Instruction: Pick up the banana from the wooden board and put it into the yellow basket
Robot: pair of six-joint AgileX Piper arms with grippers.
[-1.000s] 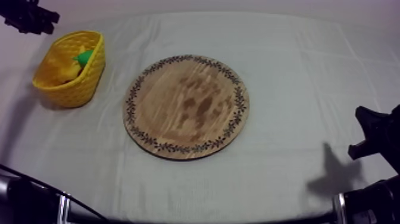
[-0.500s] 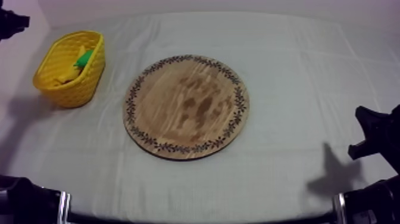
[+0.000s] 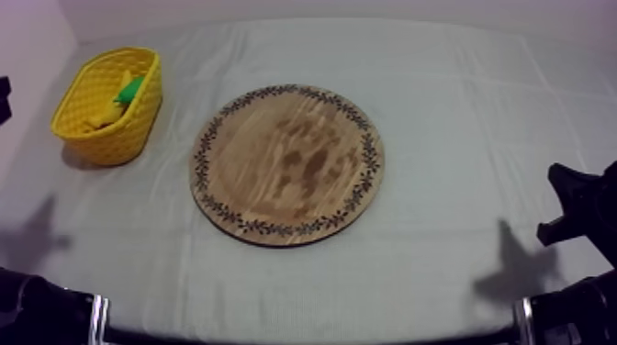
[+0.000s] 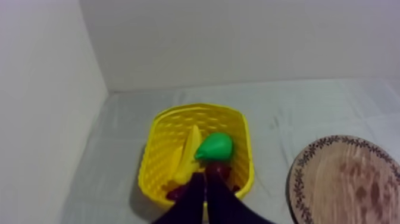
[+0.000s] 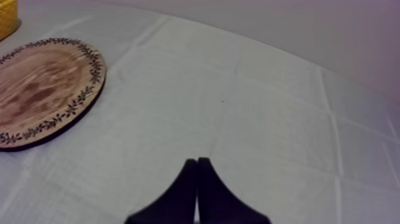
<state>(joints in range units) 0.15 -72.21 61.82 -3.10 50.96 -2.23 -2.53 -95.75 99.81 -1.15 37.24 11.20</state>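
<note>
- Since the yellow toy banana lies inside the yellow woven basket, well beyond the tips of the left pincer, the task looks done.
- Fingers of the left pincer: pressed together in a narrow wedge, gripping nothing, high up and well short of the basket.
- Off to that pincer's side: the round wooden board with patterned rim, bare.
- Closed and empty, the right pincer hangs over grey-white cloth, with the board well apart.
- Beside the banana sits a green toy pear. Nothing obstructs, and only retreat seems left.
</note>
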